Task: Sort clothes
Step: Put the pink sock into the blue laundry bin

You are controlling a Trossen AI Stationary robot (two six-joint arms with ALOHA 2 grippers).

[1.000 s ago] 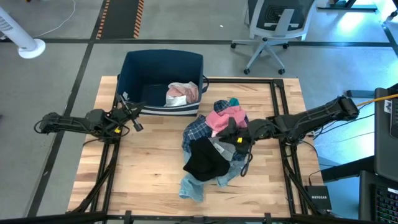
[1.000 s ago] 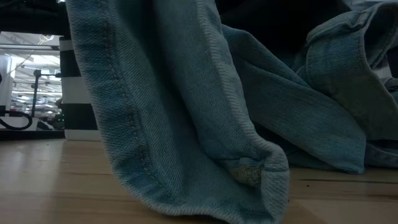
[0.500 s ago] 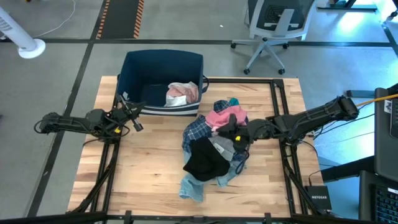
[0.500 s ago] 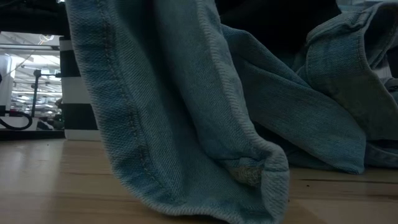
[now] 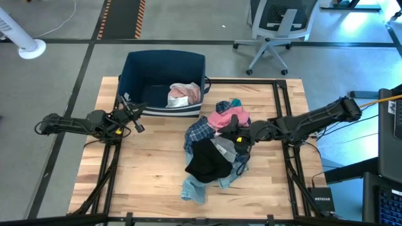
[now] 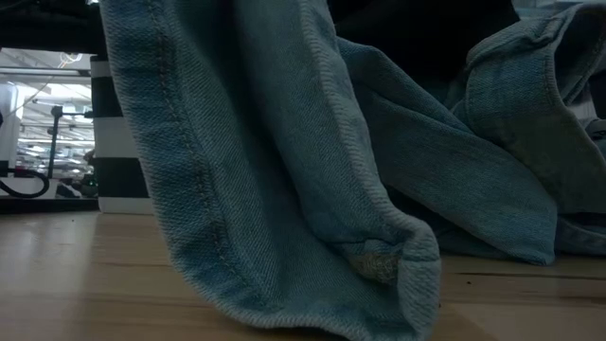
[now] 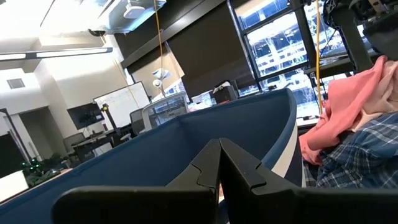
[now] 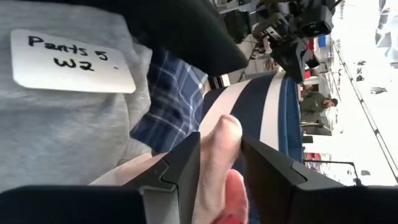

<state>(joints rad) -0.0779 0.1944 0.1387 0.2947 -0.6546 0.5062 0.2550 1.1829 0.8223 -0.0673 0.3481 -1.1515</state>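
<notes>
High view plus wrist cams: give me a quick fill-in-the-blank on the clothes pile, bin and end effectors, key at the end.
1. The left end effector sits beside the bin with its fingers ____.
2. The right end effector is at the clothes pile, part open around a ____ fold.
3. The white tag on grey fabric reads "____ 5 W2".
4. The black piece lies on the ____ jeans.

Missing: shut; pink; Pants; denim

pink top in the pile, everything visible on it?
The pink top is soft, salmon-pink knit fabric, crumpled in a mound on the pile's far side, just in front of the teal item. It lies over the blue plaid shirt. The right pincer is part open around a fold of it: pink cloth bulges up between its fingers in the right wrist view. The left wrist view shows it draped in loose folds above the plaid. Its sleeves and neckline cannot be told apart.
</notes>
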